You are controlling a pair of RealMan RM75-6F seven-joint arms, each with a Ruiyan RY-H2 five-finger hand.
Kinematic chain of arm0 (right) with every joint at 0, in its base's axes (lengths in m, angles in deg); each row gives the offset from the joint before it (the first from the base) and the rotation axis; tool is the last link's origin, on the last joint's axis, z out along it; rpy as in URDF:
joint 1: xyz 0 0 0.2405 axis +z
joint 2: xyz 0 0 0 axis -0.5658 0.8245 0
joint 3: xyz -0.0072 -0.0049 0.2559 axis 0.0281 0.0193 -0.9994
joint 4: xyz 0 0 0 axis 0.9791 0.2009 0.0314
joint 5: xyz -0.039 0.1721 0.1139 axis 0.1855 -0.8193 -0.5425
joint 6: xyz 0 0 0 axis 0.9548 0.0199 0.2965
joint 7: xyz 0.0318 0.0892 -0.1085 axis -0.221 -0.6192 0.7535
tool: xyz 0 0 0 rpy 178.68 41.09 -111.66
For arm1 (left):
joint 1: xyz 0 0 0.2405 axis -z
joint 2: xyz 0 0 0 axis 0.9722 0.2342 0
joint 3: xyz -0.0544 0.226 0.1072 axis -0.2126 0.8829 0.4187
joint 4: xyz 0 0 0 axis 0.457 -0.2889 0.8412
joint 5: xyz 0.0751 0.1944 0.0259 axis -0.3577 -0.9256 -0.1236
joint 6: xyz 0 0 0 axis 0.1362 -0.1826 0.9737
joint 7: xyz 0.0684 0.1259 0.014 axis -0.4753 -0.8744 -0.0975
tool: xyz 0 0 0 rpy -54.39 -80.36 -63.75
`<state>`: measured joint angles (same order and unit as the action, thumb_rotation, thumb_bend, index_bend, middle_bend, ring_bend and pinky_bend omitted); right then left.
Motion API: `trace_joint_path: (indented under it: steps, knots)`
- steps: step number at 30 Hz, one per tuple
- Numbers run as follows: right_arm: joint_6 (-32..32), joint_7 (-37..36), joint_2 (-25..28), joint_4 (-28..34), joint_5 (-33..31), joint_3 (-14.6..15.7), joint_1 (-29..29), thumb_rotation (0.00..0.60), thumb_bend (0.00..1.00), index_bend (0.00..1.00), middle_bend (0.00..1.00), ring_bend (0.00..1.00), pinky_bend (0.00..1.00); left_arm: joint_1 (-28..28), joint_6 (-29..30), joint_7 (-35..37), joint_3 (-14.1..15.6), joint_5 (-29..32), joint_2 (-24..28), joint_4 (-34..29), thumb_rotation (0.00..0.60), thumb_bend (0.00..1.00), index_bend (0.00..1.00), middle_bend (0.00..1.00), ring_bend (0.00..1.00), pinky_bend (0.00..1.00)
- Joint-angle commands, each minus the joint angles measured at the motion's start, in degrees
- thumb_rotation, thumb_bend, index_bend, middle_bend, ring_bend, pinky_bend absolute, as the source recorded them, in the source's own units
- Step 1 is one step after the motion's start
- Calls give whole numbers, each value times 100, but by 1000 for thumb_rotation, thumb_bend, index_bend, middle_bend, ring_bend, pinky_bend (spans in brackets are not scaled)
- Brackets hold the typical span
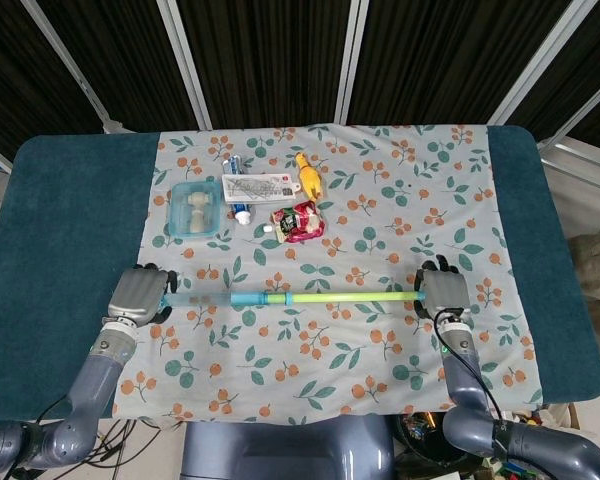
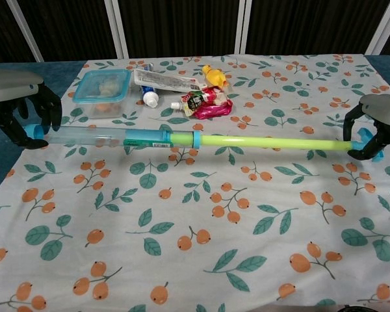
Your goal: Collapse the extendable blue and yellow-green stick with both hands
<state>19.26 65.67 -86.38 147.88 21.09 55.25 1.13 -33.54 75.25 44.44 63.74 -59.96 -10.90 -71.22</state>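
Observation:
The stick (image 1: pixel 290 297) (image 2: pixel 201 139) lies crosswise over the patterned cloth, held off it at both ends. Its left part is a clear and blue tube (image 2: pixel 117 136); its right part is a thin yellow-green rod (image 2: pixel 273 144). My left hand (image 1: pixel 138 294) (image 2: pixel 19 110) grips the blue cap at the tube's left end. My right hand (image 1: pixel 443 293) (image 2: pixel 376 125) grips the blue cap at the rod's right end.
Behind the stick lie a blue-lidded food box (image 2: pixel 103 85), a toothpaste box with a tube (image 2: pixel 164 80), a yellow toy (image 2: pixel 212 75) and a red snack pouch (image 2: pixel 206 104). The floral cloth (image 1: pixel 330 360) covers the dark teal table (image 1: pixel 60 220).

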Motion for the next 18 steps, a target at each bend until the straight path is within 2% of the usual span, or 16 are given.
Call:
trace_joint_path:
  steps: [1, 18]
  knots:
    - [-36, 47, -17, 119, 77, 0, 41, 600, 409, 707, 210, 71, 201, 33, 84, -65, -42, 16, -79, -56, 600, 376, 558, 521, 268, 330]
    - [-230, 249, -79, 780, 362, 39, 195, 600, 410, 716, 218, 71, 201, 364, 596, -663, -341, 434, -751, -285, 600, 376, 556, 521, 268, 330]
